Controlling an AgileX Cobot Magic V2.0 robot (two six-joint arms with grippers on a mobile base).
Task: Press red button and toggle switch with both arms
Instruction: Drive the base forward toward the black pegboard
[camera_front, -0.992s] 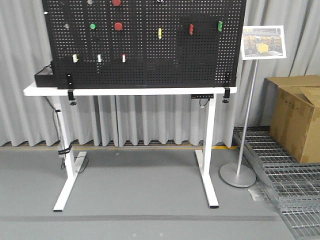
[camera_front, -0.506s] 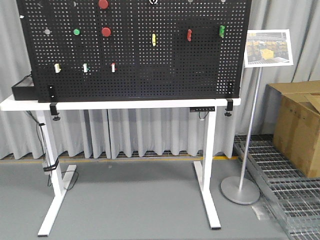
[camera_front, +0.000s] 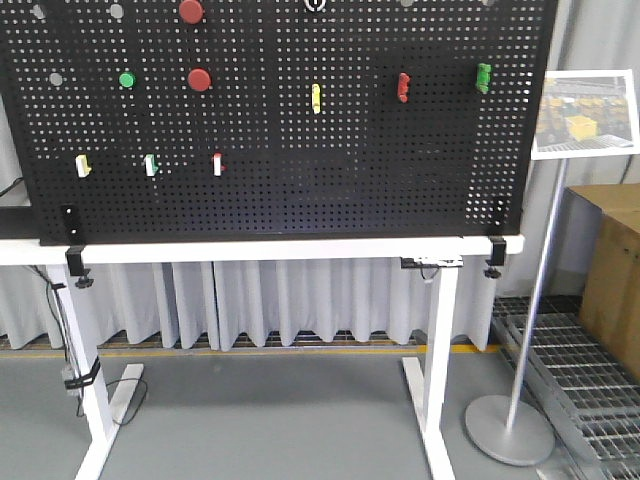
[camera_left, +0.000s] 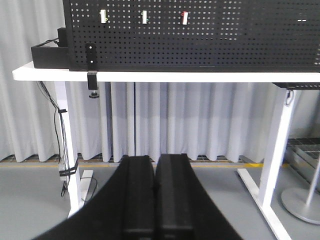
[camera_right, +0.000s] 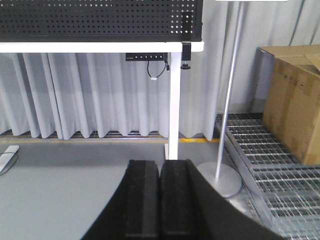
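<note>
red button (camera_front: 199, 79) faces out | toggle switch (camera_front: 403, 87) vertical | left gripper (camera_left: 155, 161), right gripper (camera_right: 160, 164) closed

pegboard (camera_front: 300, 180) closer, larger, red button (camera_front: 199, 79) shifted down-left

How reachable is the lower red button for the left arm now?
Probably not yet. The left gripper is shut, points under the table and sits well back; the button is high on the pegboard. Nothing blocks the way.

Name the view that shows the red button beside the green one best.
The exterior front-facing view: the red button faces the camera, right of the green button. Neither wrist view shows it; both catch only the lower pegboard.
</note>
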